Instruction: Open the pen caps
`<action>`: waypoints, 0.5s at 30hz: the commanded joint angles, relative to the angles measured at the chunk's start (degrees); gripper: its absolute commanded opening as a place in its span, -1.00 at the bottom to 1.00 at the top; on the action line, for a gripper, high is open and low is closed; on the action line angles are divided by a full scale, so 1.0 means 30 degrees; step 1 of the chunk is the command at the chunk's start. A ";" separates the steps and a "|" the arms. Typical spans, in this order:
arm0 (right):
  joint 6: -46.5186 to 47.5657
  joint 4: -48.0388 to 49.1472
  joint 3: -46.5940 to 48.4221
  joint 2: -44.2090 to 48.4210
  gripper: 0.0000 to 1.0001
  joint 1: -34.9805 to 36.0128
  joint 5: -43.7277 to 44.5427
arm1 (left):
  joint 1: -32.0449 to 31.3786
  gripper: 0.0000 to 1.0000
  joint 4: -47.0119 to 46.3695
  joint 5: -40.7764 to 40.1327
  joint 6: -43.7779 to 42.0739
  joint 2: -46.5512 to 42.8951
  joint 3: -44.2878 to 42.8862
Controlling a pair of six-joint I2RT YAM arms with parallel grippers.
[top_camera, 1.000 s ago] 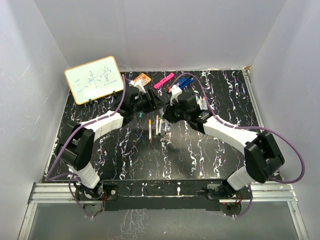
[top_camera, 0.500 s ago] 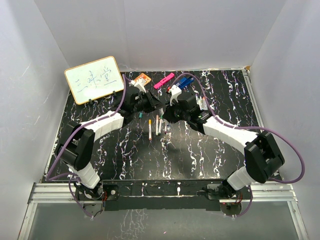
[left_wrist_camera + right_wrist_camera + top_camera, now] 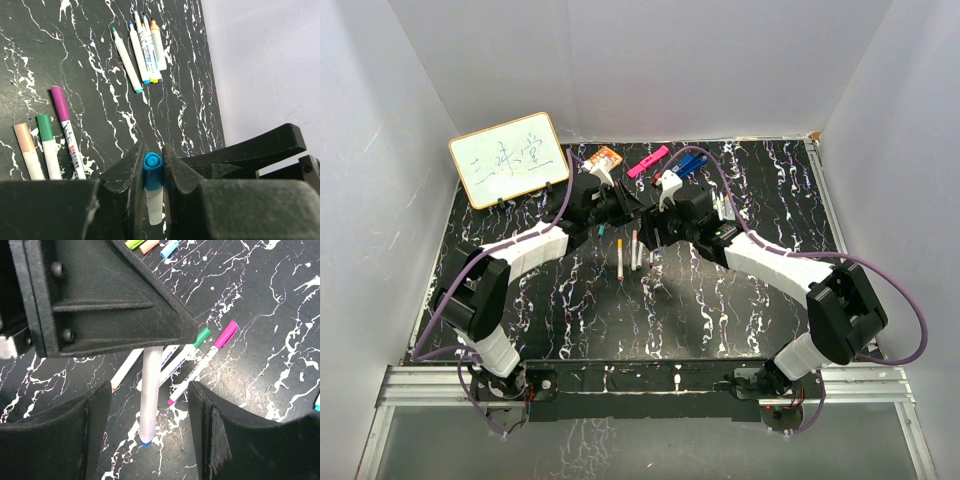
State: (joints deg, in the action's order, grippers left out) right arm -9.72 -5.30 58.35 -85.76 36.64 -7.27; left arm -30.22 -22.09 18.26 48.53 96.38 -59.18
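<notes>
My left gripper is shut on a white pen's blue pen cap, which points at the camera. In the right wrist view the same pen's white barrel hangs down from the left gripper's black body, between the fingers of my right gripper. That gripper is open and touches nothing. In the top view both grippers meet above the table's middle. On the table lie pens with purple, green and peach caps, and several uncapped pens.
A small whiteboard leans at the back left. An orange item, a pink highlighter and a blue clip tool lie along the back wall. Loose caps rest near the right wrist view's top edge. White walls enclose the table.
The left gripper has closed on the blue-capped pen. The right gripper, shut a moment ago, has opened off the pen's barrel. Both arms have barely shifted.
</notes>
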 commanded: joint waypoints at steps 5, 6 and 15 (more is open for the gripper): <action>-0.0434 0.1394 0.1171 -0.0839 -0.06 0.0083 0.0326 | -0.0587 -1.00 -0.0486 0.0242 -0.0138 -0.0613 -0.0244; -0.0465 0.1504 0.1175 -0.0863 -0.10 0.0086 0.0359 | -0.0624 -1.00 -0.0467 0.0219 -0.0151 -0.0695 -0.0187; -0.0573 0.1678 0.1381 -0.0995 -0.52 0.0076 0.0485 | -0.0751 -1.00 -0.0306 0.0037 -0.0309 -0.1066 0.0444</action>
State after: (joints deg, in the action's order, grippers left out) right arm -11.05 -4.27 59.31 -88.99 36.64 -6.61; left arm -32.12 -22.31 18.26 48.45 96.25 -58.70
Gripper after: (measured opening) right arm 0.278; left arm 0.133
